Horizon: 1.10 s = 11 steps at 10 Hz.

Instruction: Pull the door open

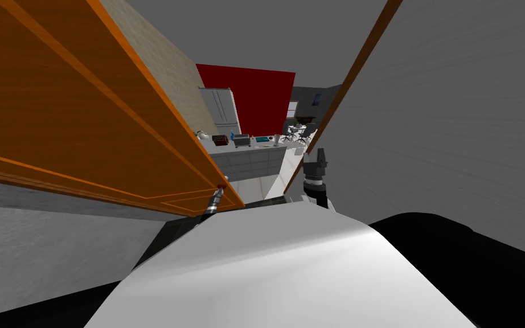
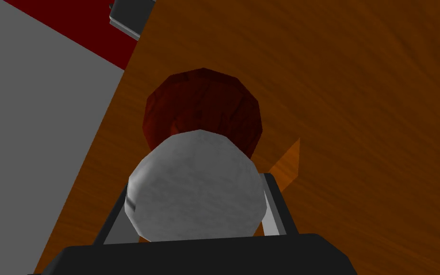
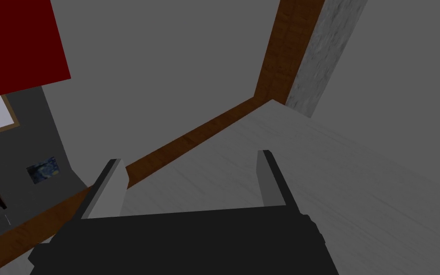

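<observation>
While around knob, left end effector.

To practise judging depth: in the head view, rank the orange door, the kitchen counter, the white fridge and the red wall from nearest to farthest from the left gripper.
1. orange door: at the left gripper, which grips its knob.
2. kitchen counter: through the doorway.
3. white fridge: beyond the counter's left end.
4. red wall: at the back.
</observation>
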Motion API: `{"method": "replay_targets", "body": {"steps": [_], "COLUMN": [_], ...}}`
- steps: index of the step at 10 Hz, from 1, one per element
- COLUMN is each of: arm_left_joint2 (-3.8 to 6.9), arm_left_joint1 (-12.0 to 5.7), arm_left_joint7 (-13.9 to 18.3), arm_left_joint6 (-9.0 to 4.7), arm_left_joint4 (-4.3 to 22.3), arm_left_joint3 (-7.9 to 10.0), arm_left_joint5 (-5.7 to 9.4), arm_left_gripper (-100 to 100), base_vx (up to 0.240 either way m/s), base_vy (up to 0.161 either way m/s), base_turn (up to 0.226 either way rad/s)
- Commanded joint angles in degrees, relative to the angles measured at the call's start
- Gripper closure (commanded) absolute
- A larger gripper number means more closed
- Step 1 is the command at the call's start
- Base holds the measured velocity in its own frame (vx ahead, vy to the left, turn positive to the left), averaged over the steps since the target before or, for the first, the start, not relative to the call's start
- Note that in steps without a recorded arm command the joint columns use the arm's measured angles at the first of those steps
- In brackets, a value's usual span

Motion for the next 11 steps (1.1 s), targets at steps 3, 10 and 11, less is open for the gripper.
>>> {"method": "replay_targets", "body": {"steps": [3,10,11], "arm_left_joint2": [-0.33,-0.39,-0.41], "arm_left_joint1": [-0.11,-0.69,-0.84], "arm_left_joint7": [5.3,14.4,16.6], "arm_left_joint6": [0.42,1.18,1.39], "arm_left_joint4": [0.1,0.1,0.1], "arm_left_joint3": [-0.83,-2.05,-2.37], "arm_left_joint5": [1.66,5.02,5.91], "arm_left_gripper": [100,100,100], "base_vx": [-0.053,-0.047,-0.044], "base_vy": [0.020,0.025,0.019], "base_turn": [-0.063,-0.058,-0.063]}}
